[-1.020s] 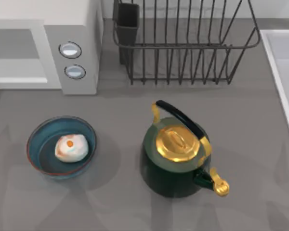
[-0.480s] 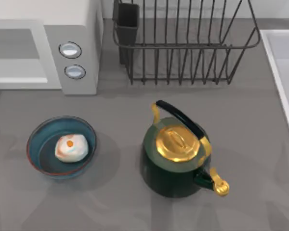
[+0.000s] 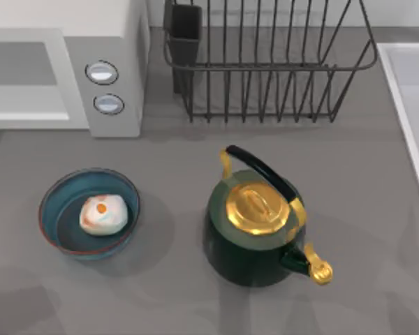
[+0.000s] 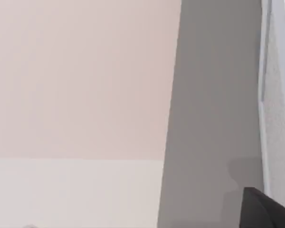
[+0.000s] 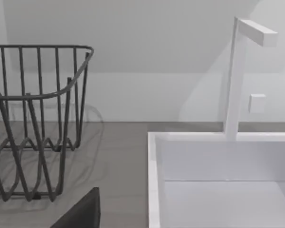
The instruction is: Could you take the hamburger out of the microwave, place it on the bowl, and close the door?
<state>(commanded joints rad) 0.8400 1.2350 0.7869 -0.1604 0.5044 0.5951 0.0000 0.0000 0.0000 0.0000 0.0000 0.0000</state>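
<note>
Nothing shifted since the earlier frame. Hamburger resting inside bowl on bench, left side, before microwave; door looks shut. Gripper state: cannot tell.

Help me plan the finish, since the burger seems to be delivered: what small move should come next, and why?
Probably none beyond staying clear. The hamburger already sits in the bowl, and the door appears to lie flush with the microwave front beside the knobs, so the task looks done. If the door isn't latched, a light push on it would be next.
</note>
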